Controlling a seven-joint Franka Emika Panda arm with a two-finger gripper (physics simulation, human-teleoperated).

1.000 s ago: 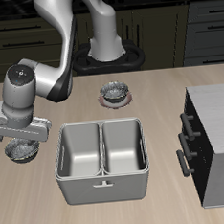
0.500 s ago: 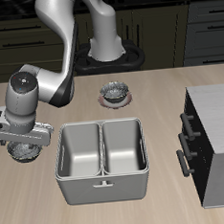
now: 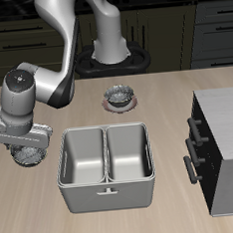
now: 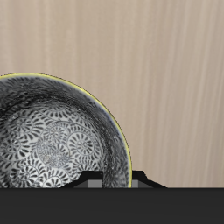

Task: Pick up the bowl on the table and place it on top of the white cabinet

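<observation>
Since the earlier frame the arm had shifted slightly back, with the claw [image 3: 24,147] remaining low over the bowl [image 3: 27,155]. The bowl sat on the desk [image 3: 178,223], directly beneath the claw and beside the grey double bin [image 3: 105,167]. The claw's fingers were apart. The wrist view showed the bowl's [image 4: 57,140] mottled interior close below. Farther back stood a second bowl on a pinkish saucer [image 3: 119,96]. The white cabinet [image 3: 223,149] stood at the opposite end, well apart.
</observation>
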